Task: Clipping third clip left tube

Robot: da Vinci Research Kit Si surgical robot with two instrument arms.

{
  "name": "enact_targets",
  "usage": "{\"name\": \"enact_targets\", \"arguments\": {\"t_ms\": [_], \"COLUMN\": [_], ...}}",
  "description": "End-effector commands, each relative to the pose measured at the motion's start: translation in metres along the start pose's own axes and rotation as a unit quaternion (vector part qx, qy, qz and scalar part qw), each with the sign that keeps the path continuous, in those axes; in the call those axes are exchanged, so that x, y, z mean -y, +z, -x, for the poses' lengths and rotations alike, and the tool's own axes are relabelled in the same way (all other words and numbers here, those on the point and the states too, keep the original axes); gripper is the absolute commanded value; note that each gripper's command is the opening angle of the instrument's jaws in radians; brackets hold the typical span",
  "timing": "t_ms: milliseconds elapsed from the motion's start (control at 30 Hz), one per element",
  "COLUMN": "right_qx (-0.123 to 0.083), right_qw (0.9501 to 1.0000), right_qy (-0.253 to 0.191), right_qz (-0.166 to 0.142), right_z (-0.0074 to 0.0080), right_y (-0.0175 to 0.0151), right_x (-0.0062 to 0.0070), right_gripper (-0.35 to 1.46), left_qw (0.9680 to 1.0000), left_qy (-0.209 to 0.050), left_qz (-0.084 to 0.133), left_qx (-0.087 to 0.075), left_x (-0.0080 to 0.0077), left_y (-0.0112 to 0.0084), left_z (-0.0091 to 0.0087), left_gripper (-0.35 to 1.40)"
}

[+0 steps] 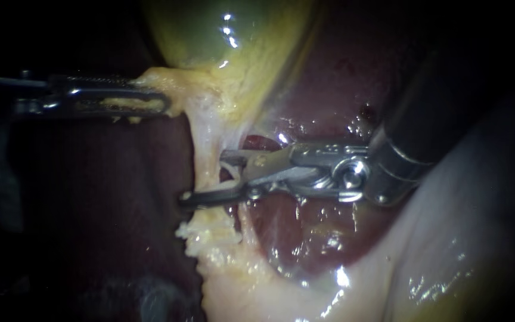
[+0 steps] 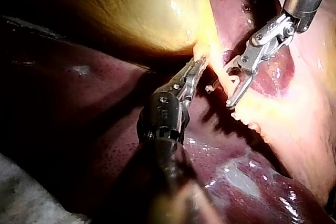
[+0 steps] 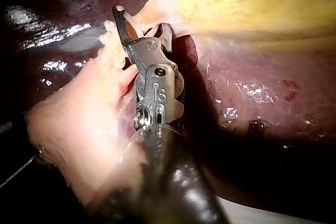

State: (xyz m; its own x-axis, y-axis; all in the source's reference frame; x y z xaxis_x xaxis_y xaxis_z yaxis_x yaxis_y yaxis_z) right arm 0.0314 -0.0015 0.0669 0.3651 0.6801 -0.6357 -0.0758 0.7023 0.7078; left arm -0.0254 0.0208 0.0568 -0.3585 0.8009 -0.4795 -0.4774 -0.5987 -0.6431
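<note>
While the liver (image 1: 323, 89) spreads dark red behind and under both tools, the gallbladder (image 1: 233, 36) bulges yellow-green ahead of the left tool's tip and above the right tool's jaws. A broad sheet of pale tissue (image 1: 448, 250) lies under the right tool's shaft. It runs on beneath the jaws and ends at the clips already set (image 1: 207, 235) just below the lower jaw. From the gallbladder's neck the tube (image 1: 207, 140), a pale stretched strand, runs down to those clips and crosses the gap between the right tool's jaws. On the shaft side of the strand, beside the upper jaw, a small opening (image 1: 257, 143) shows dark red.

The left tool (image 1: 150, 104) comes in level. Its jaws are closed on a tag of yellow fat (image 1: 153, 76) at the gallbladder's neck, pressing it from both sides, and the strand hangs taut from just past its tip.

The right tool (image 1: 204, 177) has its jaws parted in a moderate V and holds an open clip between them. The upper jaw passes behind the strand to its far side, while the lower jaw reaches across and past it. In the left wrist view the tube (image 2: 223, 77) likewise sits between these spread jaws. In the right wrist view, pale tissue (image 3: 79, 119) lies beside the right tool (image 3: 143, 19).
</note>
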Motion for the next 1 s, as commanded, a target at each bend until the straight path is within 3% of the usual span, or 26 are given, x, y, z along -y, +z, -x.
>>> {"name": "enact_targets", "arguments": {"t_ms": [33,367,567,767,1000], "right_qx": [-0.004,-0.05,-0.078,-0.096,-0.105], "right_qw": [1.0,0.997,0.9943,0.9917,0.9892], "right_qy": [0.003,0.056,0.064,0.067,0.064], "right_qz": [0.0,-0.016,-0.032,-0.055,-0.08], "right_z": [-0.0001,-0.0005,-0.0021,-0.0038,-0.0051], "right_y": [0.0001,0.0,-0.0011,-0.0019,-0.0021], "right_x": [-0.0001,-0.0012,-0.0012,-0.0004,0.0016], "right_gripper": [0.47,0.46,0.46,0.46,0.46], "left_qw": [1.0,1.0,1.0,1.0,1.0], "left_qy": [0.003,0.002,0.002,0.002,0.003], "left_qz": [0.0,0.0,0.0,0.0,0.0], "left_qx": [0.0,0.0,0.0,0.0,0.0], "left_x": [0.0,-0.0001,0.0,0.0,0.0], "left_y": [0.0,0.0,0.0,0.0,-0.0001], "left_z": [0.0,-0.0001,-0.0001,-0.0001,0.0], "left_gripper": [-0.35,-0.35,-0.35,-0.35,-0.35]}}
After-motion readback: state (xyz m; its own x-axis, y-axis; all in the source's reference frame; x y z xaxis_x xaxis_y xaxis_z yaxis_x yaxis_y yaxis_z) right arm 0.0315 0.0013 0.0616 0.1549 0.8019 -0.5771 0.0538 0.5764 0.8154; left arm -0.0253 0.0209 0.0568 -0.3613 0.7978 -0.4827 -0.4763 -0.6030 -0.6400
